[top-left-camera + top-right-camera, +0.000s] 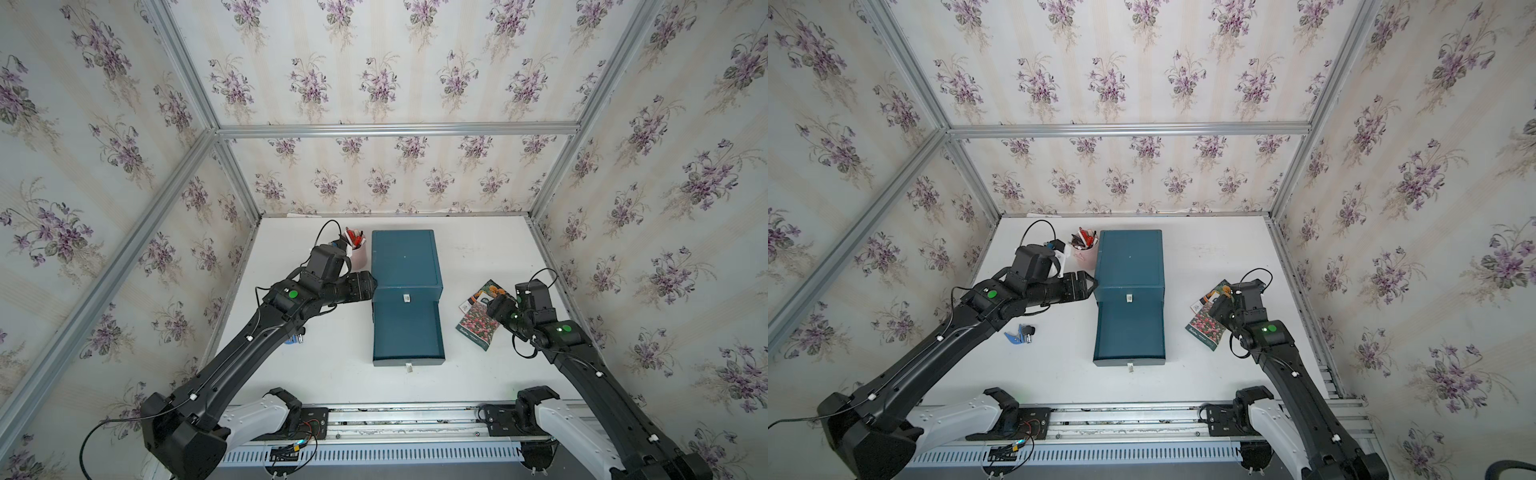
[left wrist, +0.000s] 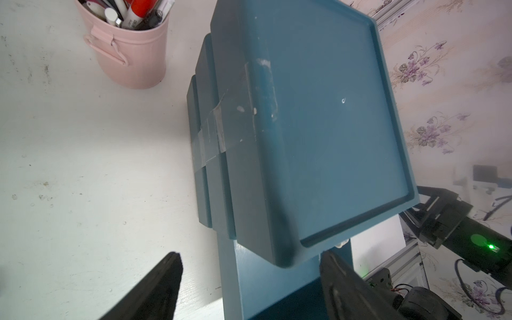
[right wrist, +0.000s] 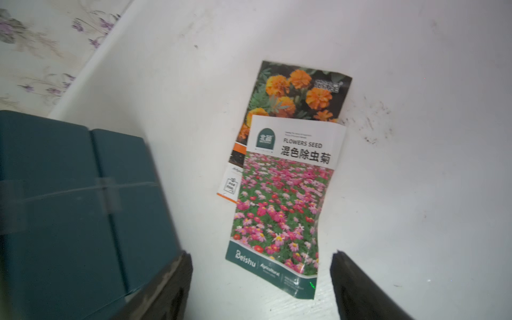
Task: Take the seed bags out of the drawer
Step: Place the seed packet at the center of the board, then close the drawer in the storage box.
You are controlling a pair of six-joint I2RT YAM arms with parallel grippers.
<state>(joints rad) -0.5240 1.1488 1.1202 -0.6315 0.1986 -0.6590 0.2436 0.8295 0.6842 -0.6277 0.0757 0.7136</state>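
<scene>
Two seed bags lie on the white table to the right of the teal drawer cabinet (image 1: pixel 405 257). The pink-red flower field bag (image 3: pixel 282 205) (image 1: pixel 478 326) partly covers the orange-bloom bag (image 3: pixel 299 91) (image 1: pixel 490 289). My right gripper (image 3: pixel 261 257) (image 1: pixel 496 309) hovers open just over them, with nothing between its fingers. The bottom drawer (image 1: pixel 407 332) is pulled out toward the front, and its visible inside shows only bare teal floor. My left gripper (image 2: pixel 249 256) (image 1: pixel 370 286) stands open at the cabinet's left front corner, its fingers well above the drawer, gripping nothing.
A pink cup of pens (image 1: pixel 359 255) (image 2: pixel 130 55) stands behind my left wrist, close to the cabinet's left side. A small blue and black clip-like object (image 1: pixel 1019 334) lies on the table at the left. Metal frame posts and wallpapered walls enclose the table.
</scene>
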